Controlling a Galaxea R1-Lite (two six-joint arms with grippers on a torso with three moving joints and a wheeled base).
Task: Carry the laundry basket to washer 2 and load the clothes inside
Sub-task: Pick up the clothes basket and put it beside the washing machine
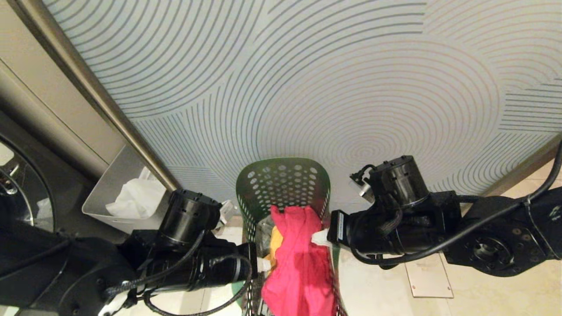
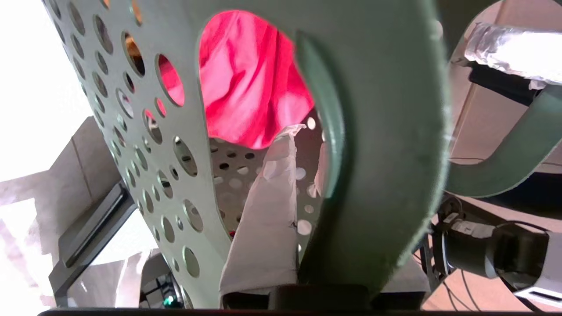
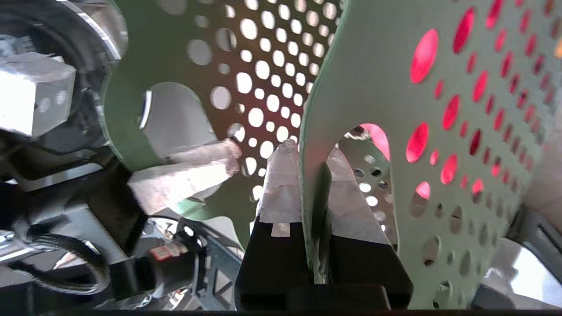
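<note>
The dark green laundry basket [image 1: 281, 184] hangs between my two arms, low in the middle of the head view. Of the clothes, a bright pink-red garment [image 1: 298, 259] drapes over its top and a yellow-orange one [image 1: 275, 245] peeks out beside it. My left gripper [image 1: 263, 264] is shut on the basket's left handle rim [image 2: 386, 131], one taped finger [image 2: 263, 210] reaching through the cut-out. On the opposite wall [image 3: 373, 79] my right gripper [image 3: 309, 149] is shut, a finger on each side. Washer 2's label is out of view.
A plain grey bin [image 1: 109, 188] holding a white sheet [image 1: 134, 199] stands left of the basket. A dark machine's round door [image 1: 17, 188] shows at the far left, its number unseen. A line-patterned wall [image 1: 307, 87] lies ahead and pale tiles [image 1: 483, 289] at right.
</note>
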